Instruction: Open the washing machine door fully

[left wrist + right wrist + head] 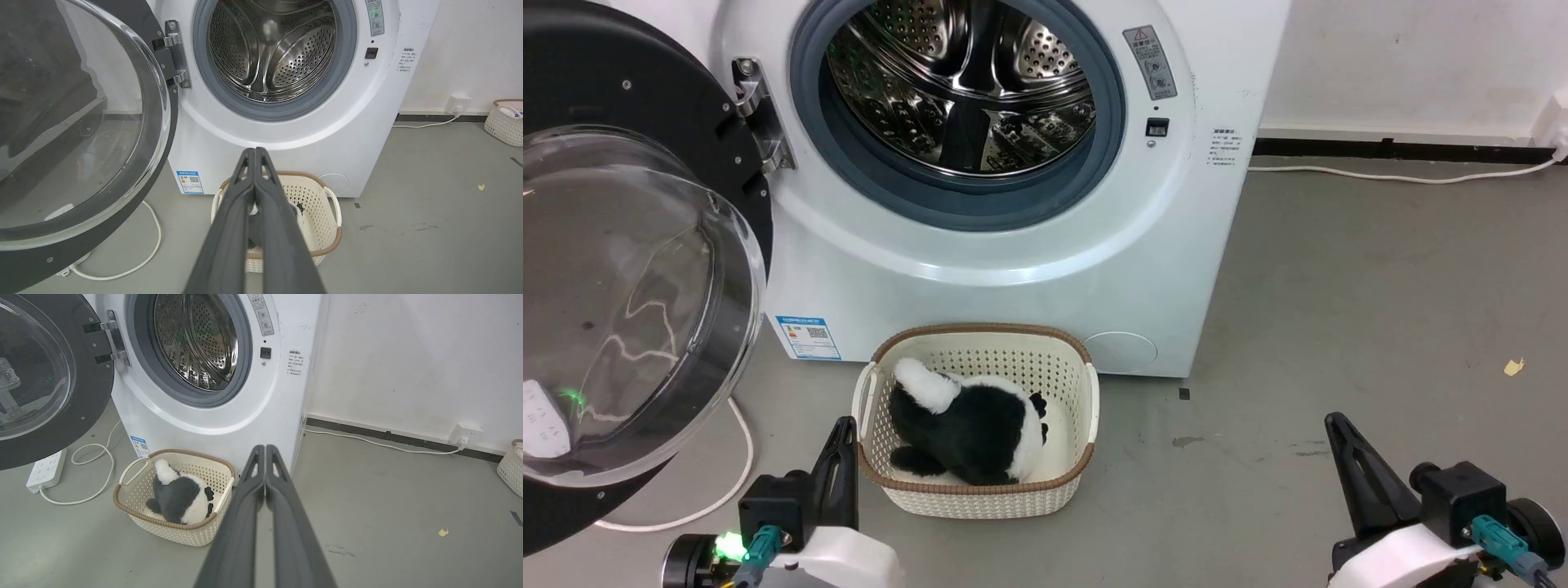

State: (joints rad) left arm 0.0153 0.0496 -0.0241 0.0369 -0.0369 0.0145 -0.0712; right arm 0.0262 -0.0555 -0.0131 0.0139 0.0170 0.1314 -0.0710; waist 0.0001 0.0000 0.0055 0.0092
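Washing machine door: swung wide open, hanging off the metal hinge at the left edge of the drum opening; its glass bowl bulges toward the head camera.
Washing machine: white, standing on the grey floor against the wall; the steel drum is exposed.
Left gripper: fingers pressed together with nothing between them; low in the head view, just beside the left rim of the basket.
Door relative to left gripper: to its left and above, apart from it; in the left wrist view the fingers point at the machine's front below the drum opening, with the door off to the left.
Right gripper: fingers together and empty, over bare floor, well apart from the door.
Basket: on the floor near the machine's front, holding a black-and-white plush toy.
Cable: white, looping on the floor under the door's lower edge.
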